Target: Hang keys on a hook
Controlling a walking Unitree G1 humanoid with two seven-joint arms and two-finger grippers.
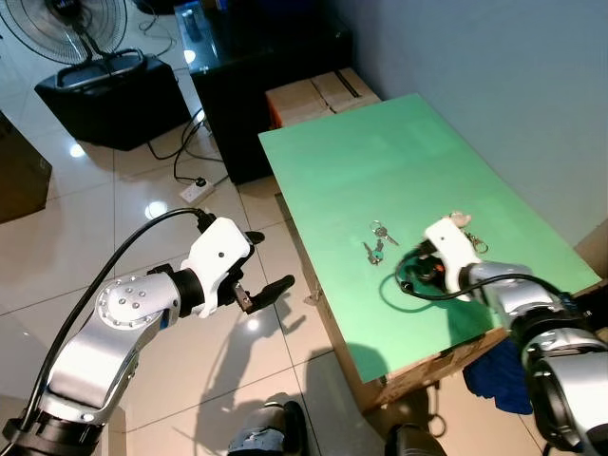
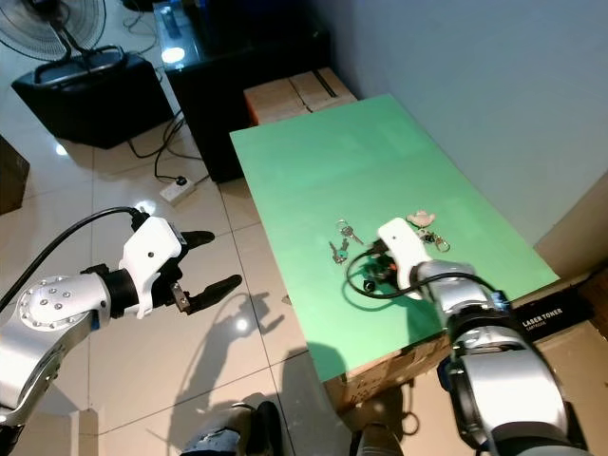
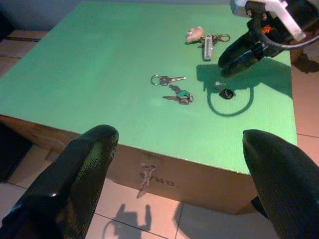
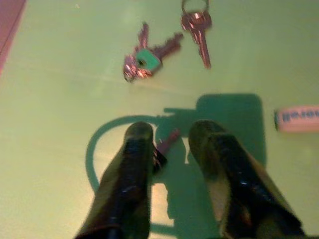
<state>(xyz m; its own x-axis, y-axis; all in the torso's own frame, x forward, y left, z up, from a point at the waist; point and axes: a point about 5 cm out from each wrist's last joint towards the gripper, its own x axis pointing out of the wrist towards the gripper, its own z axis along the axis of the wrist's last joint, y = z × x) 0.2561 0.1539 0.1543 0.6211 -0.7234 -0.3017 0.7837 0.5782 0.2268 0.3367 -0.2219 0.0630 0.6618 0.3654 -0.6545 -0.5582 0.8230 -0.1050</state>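
Note:
Several keys lie on the green table top: two silver keys on a ring, a bunch with a green tag, and a keychain with a pale fob and a white tag. My right gripper points down at the table just in front of them. It is open by a narrow gap, and a small dark-headed key lies on the table below its fingers. My left gripper hangs open over the floor, left of the table, holding nothing.
The table's near edge is a cardboard side. A black cable loops above the table by my right wrist. Behind stand a cardboard box, a black cabinet, a black speaker and a fan. A power strip lies on the tiles.

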